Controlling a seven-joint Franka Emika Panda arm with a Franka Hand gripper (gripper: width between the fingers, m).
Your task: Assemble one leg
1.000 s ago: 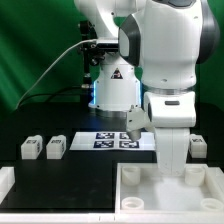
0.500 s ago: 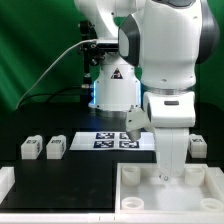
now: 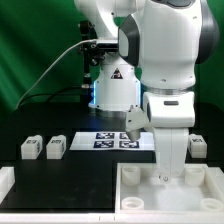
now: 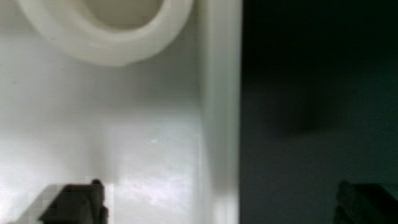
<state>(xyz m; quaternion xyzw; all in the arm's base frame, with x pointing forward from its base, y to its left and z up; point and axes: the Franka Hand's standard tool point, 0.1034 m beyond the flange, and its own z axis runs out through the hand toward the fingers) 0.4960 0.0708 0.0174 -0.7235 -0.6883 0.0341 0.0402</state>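
Legs: two small white blocks, first leg (image 3: 30,149) and second leg (image 3: 55,148), sit side by side on the black surface (image 3: 85,165) at the exterior view's left, well apart from the arm. A third leg (image 3: 198,148) stands at the exterior view's right, just beside the arm's lower end.
Panel: large white tray-like panel (image 3: 150,196) with raised corner sockets lies in the foreground; one round socket (image 4: 121,28) fills a corner of the wrist view.
Gripper: the gripper (image 4: 222,200) is released, its two dark fingertips (image 4: 71,203) spread far apart, grasping nothing, low over the panel's edge.
Marker board: the marker board (image 3: 112,139) lies flat behind the panel, between the leg groups.
Arm: white arm (image 3: 165,60) reaches down at the exterior view's right.
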